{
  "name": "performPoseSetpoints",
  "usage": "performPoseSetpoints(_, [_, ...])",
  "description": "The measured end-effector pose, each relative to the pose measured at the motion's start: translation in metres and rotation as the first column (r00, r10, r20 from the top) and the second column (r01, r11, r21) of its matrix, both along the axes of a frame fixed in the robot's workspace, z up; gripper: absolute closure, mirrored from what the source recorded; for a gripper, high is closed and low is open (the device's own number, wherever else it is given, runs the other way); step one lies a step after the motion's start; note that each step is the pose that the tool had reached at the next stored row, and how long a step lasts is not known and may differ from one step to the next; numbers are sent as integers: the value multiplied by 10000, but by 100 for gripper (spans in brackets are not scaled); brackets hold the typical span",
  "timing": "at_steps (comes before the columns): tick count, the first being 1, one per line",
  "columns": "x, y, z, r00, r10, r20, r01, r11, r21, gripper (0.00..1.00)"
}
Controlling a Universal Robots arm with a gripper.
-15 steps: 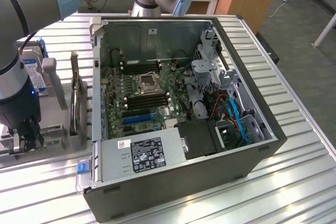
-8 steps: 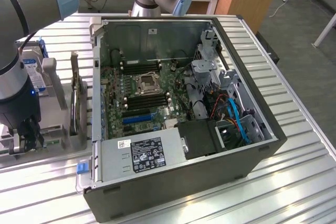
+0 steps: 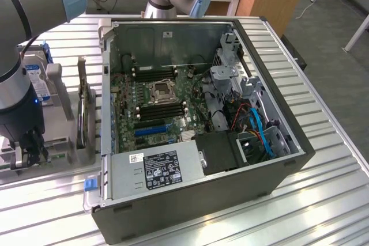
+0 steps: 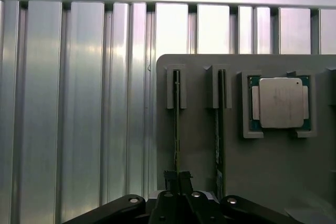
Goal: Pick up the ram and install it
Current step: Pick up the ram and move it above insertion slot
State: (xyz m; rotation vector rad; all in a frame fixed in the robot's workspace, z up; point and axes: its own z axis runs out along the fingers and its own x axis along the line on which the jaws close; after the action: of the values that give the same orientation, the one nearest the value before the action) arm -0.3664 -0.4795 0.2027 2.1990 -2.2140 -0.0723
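Ribbed aluminium table (image 4: 79, 103) | grey slotted tray (image 4: 199, 150) | end effector (image 4: 177, 178) pinched on thin ram (image 4: 177, 119)

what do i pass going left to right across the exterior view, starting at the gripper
gripper → grey parts holder → cpu socket on the motherboard → blue cables → right wall of the pc case

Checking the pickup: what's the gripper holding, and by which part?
The ram, pinched between the fingers near the middle of its upper edge, while it stands in a slot of the grey holder.
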Motion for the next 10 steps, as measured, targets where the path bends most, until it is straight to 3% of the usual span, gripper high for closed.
performPoseSetpoints(10, [0,0,1,10000,37,0,-37,10000,-1,88])
